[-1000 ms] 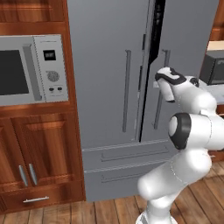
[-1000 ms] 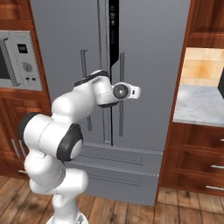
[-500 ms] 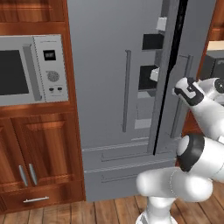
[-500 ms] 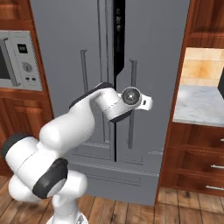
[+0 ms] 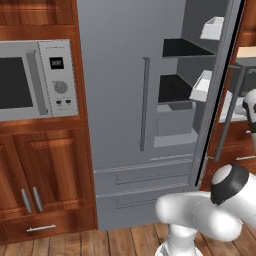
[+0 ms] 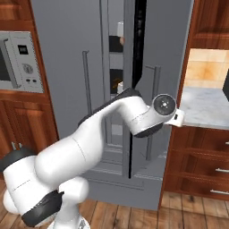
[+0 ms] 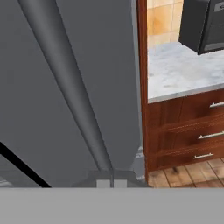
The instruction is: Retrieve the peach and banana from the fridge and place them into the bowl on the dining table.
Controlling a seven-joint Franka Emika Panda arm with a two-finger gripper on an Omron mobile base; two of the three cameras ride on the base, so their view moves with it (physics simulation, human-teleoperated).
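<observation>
Reddish-brown wood cabinets are framing the tall matte grey French-door fridge (image 5: pixel 125 100), whose right door (image 6: pixel 159 89) is standing partly swung out, with 2 black inner shelves (image 5: pixel 180 49) and white door bins (image 5: pixel 212 27) showing through the gap. The two-finger gripper (image 7: pixel 111 183) is pressing close against that door's long vertical bar handle (image 7: pixel 65 83), apparently clasping it, though I cannot tell how its tips are set. Small tan shapes (image 6: pixel 121 40), possibly the fruit, are sitting on the shelves left of the handle, behind the door, so the door probably needs swinging wider.
</observation>
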